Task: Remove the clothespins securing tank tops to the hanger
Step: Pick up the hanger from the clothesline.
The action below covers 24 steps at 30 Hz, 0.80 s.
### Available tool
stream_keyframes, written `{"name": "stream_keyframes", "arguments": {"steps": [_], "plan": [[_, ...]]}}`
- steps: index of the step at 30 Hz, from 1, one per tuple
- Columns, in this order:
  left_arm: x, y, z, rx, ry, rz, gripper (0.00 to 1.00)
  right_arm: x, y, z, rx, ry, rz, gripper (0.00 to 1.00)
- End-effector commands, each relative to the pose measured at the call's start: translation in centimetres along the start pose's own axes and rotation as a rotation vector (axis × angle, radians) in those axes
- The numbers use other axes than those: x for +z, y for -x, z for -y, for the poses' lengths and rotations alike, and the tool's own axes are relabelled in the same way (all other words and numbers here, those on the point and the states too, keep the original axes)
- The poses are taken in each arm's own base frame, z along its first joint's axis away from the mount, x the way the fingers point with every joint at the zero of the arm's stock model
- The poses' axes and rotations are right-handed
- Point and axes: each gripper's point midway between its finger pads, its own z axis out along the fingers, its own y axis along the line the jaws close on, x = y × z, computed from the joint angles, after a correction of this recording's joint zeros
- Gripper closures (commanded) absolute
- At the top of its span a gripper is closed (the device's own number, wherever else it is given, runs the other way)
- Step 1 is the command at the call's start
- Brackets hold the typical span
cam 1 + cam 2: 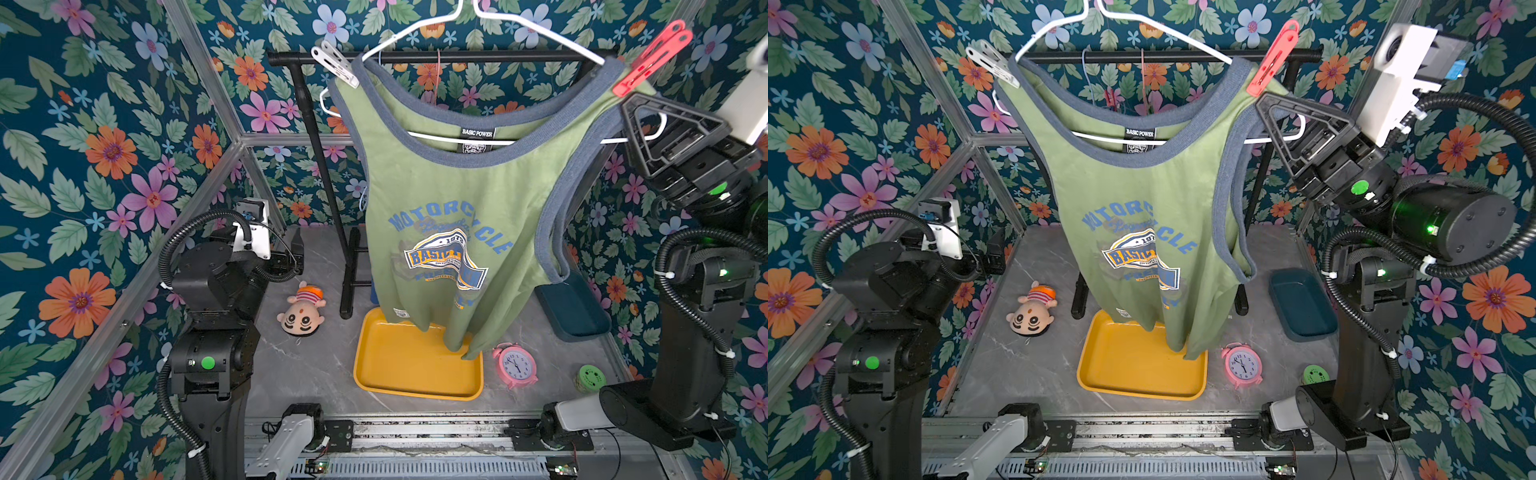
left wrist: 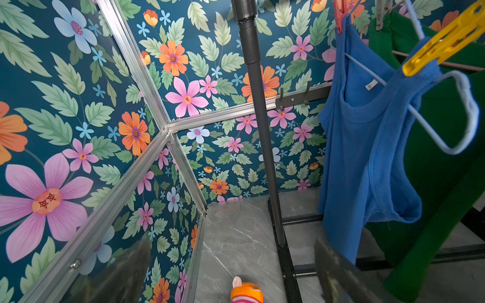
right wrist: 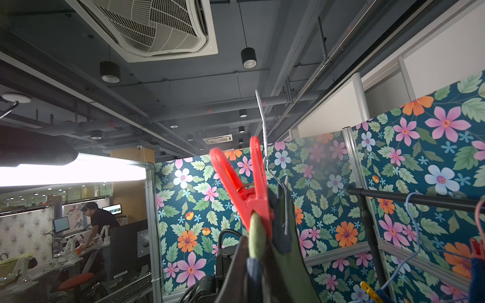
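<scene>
The olive tank top (image 1: 449, 187) (image 1: 1142, 187) with grey trim hangs on a white hanger (image 1: 415, 25) in both top views. A red clothespin (image 1: 652, 58) (image 3: 246, 189) clips its right shoulder and a pale grey clothespin (image 1: 334, 62) its left. Just below the red one, my right gripper (image 1: 629, 102) (image 3: 258, 249) is shut on the olive strap. My left gripper (image 1: 291, 249) (image 2: 231, 272) hangs low at the left, open and empty. Its wrist view shows the blue tank top (image 2: 362, 144) held by a yellow clothespin (image 2: 446, 39) and a red clothespin (image 2: 338, 15), with the green tank top (image 2: 446, 170) behind.
A black garment rack (image 1: 320, 187) carries the hangers of the blue and green tank tops. On the grey floor lie a yellow tray (image 1: 415, 374) under the olive hem, a plush doll (image 1: 301, 309), a pink alarm clock (image 1: 515, 365), a green round object (image 1: 590, 378) and a dark teal tray (image 1: 573, 307).
</scene>
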Motion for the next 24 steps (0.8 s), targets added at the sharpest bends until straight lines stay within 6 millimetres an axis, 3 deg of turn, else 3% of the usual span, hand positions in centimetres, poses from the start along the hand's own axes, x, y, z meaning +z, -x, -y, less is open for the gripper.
{"name": "stream_keyframes", "arguments": {"steps": [1,12,20,24], "plan": [[0.0,0.5,-0.3,-0.004,0.012,0.020,0.00,-0.2,0.6,-1.2,0.003,0.046,0.045,1.00],[0.5,0.6,0.1,-0.015,-0.008,0.022,0.00,-0.3,0.1,-1.6,0.053,0.090,0.041,1.00],[0.4,0.1,-0.1,-0.015,0.002,0.009,0.00,1.2,-2.9,-0.7,0.100,0.144,-0.013,1.00],[0.2,-1.0,-0.1,-0.008,0.013,-0.008,0.00,1.7,-3.4,-0.1,0.107,0.156,-0.016,1.00]]}}
